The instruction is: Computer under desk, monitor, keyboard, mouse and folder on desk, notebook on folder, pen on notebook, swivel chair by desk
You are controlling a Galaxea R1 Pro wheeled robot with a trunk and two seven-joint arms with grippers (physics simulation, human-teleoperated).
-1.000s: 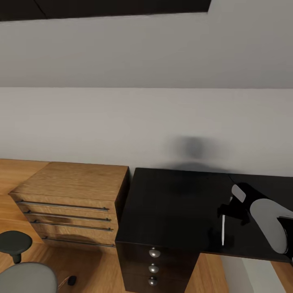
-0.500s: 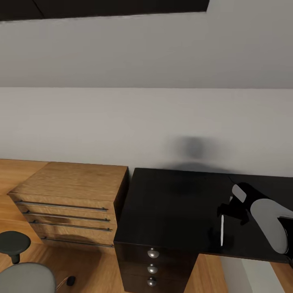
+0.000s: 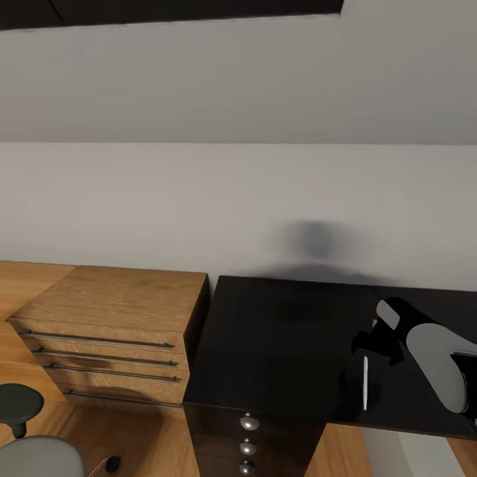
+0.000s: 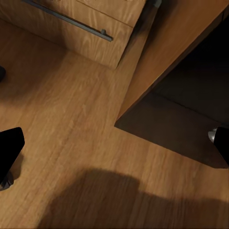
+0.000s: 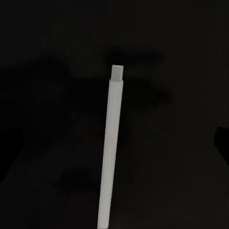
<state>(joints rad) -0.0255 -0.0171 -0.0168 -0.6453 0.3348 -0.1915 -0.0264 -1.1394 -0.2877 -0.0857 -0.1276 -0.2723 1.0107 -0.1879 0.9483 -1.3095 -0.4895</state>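
Observation:
The black desk [image 3: 285, 338] stands against the white wall, with round silver knobs [image 3: 249, 422] on its drawers. A slim whitish pen [image 3: 365, 383] lies on the desktop near the front edge. My right gripper [image 3: 379, 351] hovers just above the pen's far end and is open. In the right wrist view the pen [image 5: 110, 152] runs between the spread fingers over the black top. The grey swivel chair [image 3: 36, 457] with a black armrest [image 3: 20, 403] is low at the left. My left gripper [image 4: 114, 148] is open over the wooden floor.
A low wooden chest of drawers [image 3: 112, 324] with long metal handles stands left of the desk, almost touching it. In the left wrist view, the chest [image 4: 90, 24] and the desk's dark drawer block [image 4: 181, 119] border bare wooden floor [image 4: 67, 119].
The whole head view has shifted a little: desk, chest and chair sit slightly lower and further left. The right arm holds the same place in the picture.

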